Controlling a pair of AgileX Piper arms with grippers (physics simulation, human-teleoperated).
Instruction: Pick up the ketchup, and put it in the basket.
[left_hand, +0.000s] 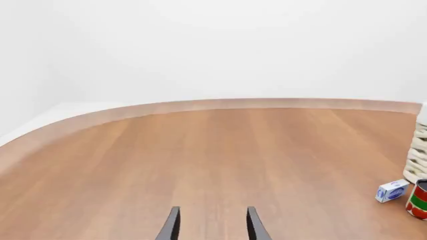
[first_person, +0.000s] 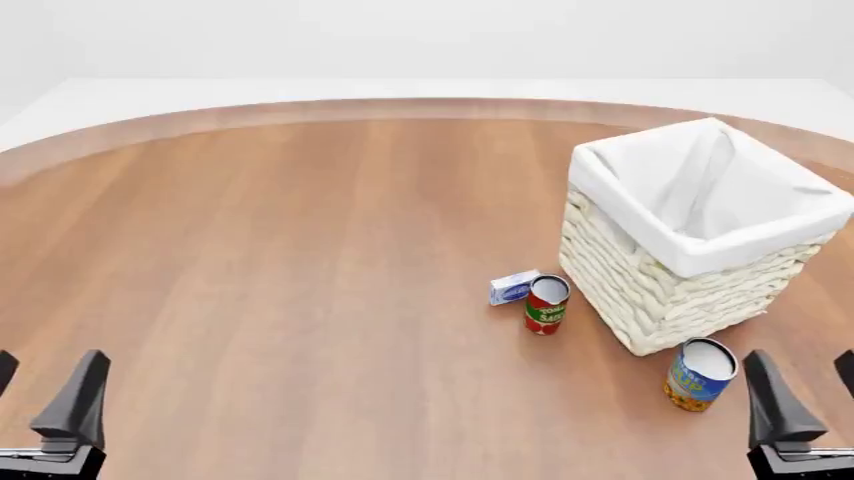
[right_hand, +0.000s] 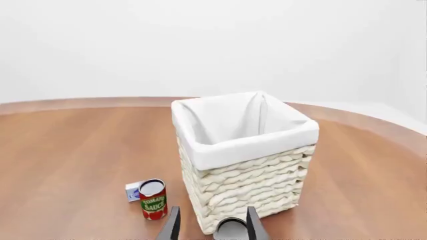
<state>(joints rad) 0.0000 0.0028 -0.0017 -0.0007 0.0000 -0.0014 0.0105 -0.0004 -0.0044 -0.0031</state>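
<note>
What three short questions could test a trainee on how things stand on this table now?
1. True or false: the left gripper and the right gripper are both open.
2. Fill in: in the front view, the red-and-green can stands to the ___ of the basket.
3. Which thing stands closest to the right gripper? A. the basket B. the red-and-green can C. the blue-and-yellow can

Key: 1 true; 2 left; 3 C.

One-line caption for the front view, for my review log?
Both open grippers, left and right, wait at the near edge; lined wicker basket, tomato sauce can, blue-and-yellow can; no ketchup visible.
</note>
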